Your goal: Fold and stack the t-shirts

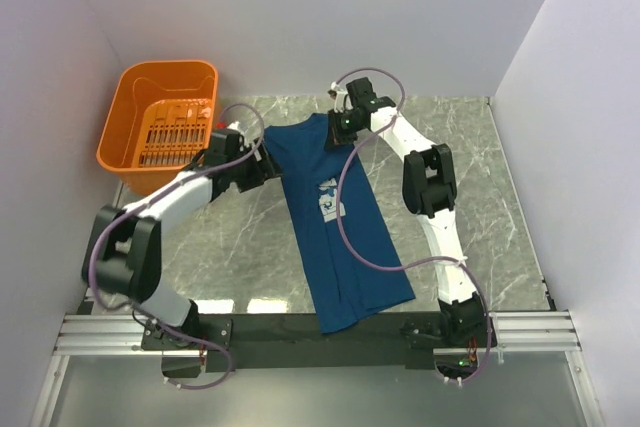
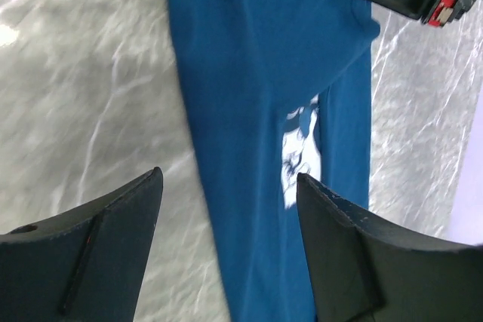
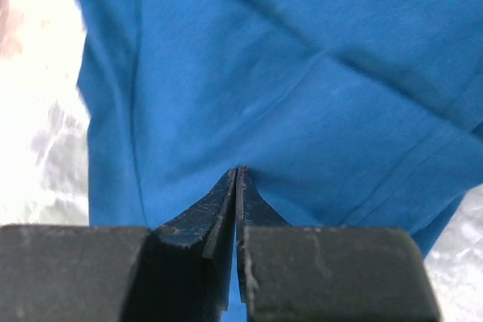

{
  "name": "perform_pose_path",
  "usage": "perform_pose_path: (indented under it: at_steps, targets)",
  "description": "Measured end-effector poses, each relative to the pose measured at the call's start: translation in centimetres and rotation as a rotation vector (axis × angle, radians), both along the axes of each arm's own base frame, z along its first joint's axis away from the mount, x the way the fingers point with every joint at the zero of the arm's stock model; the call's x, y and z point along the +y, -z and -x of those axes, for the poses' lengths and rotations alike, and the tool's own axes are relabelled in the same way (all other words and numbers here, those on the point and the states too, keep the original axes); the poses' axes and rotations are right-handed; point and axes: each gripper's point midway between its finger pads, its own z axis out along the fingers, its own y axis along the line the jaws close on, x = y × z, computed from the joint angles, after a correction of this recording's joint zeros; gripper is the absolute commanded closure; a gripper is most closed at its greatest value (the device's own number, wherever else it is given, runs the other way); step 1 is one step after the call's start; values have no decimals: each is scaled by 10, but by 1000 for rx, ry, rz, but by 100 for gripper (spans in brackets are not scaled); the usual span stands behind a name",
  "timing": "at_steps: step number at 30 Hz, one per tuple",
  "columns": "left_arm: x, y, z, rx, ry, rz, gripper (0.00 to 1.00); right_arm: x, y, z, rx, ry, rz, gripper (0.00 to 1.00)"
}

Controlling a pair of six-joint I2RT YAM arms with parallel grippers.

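The t-shirt [image 1: 330, 277] is soft, matt blue cloth that lies in fine creases, while the table [image 1: 500, 207] has a smooth, glossy surface like grey marble, which reflects the light. The basket [image 1: 118, 122] is smooth orange plastic with a light shine, the rail [image 1: 100, 332] looks like bare silver metal, and the right gripper [image 3: 237, 179] has matt black plastic fingers [image 3: 200, 224], scratched pale at the edges.

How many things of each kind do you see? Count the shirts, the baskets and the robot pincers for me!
Blue t-shirt: 1
Orange basket: 1
Robot pincers: 2 (left pincer, right pincer)
Total: 4
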Motion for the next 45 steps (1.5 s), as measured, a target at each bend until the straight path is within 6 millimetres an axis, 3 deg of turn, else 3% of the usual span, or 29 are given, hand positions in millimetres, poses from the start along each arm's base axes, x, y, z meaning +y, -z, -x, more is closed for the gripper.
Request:
perform_pose_path:
  at_steps: [10,15,18,22,29,35,38,43,45]
  targets:
    - [-44,17,-57,51,63,43,29,-10,0,-30,-5,162,-14,92]
    - [-69,29,-84,65,92,67,34,-28,15,-40,15,224,3,93]
    - [-73,49,-89,108,91,56,34,-36,25,-42,50,255,-4,94]
    - [-69,71,-81,179,77,30,33,-43,24,-46,56,291,-3,96]
    - [-65,73,-81,190,67,21,31,-50,24,-50,77,348,-5,96]
    - [-62,73,-82,188,59,16,29,-73,26,-58,102,406,-24,96]
    - [-64,71,-83,171,85,19,21,-75,27,-58,115,398,-61,95]
    - [-68,54,-88,104,161,3,19,-72,24,-57,103,358,-104,91]
    - [-67,35,-92,50,183,-11,19,-73,23,-55,101,345,-119,90]
